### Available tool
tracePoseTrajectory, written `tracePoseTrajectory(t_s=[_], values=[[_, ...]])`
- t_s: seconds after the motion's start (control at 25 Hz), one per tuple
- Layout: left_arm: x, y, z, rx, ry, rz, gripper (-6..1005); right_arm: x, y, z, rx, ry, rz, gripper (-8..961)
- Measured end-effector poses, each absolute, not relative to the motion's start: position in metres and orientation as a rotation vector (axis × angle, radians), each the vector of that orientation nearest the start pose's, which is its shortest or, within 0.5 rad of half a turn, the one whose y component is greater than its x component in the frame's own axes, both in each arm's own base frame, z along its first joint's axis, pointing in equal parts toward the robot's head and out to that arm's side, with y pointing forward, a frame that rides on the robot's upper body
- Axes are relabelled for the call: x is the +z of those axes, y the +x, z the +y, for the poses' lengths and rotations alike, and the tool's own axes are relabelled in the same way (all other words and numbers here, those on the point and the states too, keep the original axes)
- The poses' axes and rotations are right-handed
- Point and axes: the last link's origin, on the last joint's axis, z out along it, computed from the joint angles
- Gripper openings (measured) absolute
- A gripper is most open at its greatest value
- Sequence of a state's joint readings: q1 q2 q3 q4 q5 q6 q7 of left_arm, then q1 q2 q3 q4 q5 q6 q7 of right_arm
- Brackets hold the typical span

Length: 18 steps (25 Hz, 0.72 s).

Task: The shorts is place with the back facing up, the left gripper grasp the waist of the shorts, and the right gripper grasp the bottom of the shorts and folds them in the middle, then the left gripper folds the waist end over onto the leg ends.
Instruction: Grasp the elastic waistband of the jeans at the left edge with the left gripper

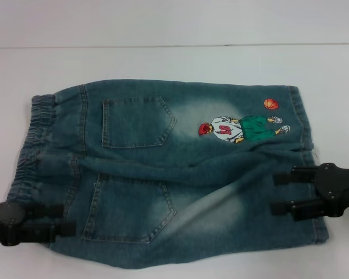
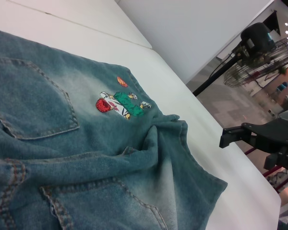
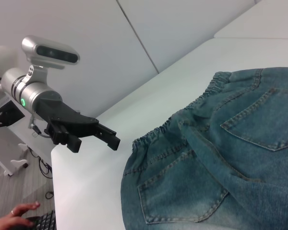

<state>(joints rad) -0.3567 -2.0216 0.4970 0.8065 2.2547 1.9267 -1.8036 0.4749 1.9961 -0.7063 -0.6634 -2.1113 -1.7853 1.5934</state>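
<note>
The blue denim shorts (image 1: 163, 174) lie flat on the white table (image 1: 163, 61), back pockets up. The elastic waist (image 1: 32, 139) is at the left and the leg ends (image 1: 305, 145) at the right. A cartoon patch with a basketball (image 1: 244, 127) marks the far leg. A raised crease runs along the middle (image 2: 153, 143). My left gripper (image 1: 67, 220) is open by the near waist corner, and the right wrist view shows it (image 3: 98, 143) apart from the cloth. My right gripper (image 1: 273, 193) stands open over the near leg end, holding nothing.
The table's near edge runs just below the shorts. A standing fan (image 2: 259, 52) and floor show beyond the table's right end. A person's hand on a keyboard (image 3: 24, 213) is seen past the table's near edge.
</note>
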Motion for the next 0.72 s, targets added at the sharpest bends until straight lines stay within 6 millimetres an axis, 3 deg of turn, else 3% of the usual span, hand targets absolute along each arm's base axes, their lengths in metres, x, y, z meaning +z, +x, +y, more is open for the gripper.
tracePoseTrajectory(t_s=[0.72], values=[[0.0530, -0.3165, 0.2481, -0.613, -2.716, -1.408, 930, 0.0190, 0.2851, 0.2923, 0.614, -2.894, 0.952, 945]])
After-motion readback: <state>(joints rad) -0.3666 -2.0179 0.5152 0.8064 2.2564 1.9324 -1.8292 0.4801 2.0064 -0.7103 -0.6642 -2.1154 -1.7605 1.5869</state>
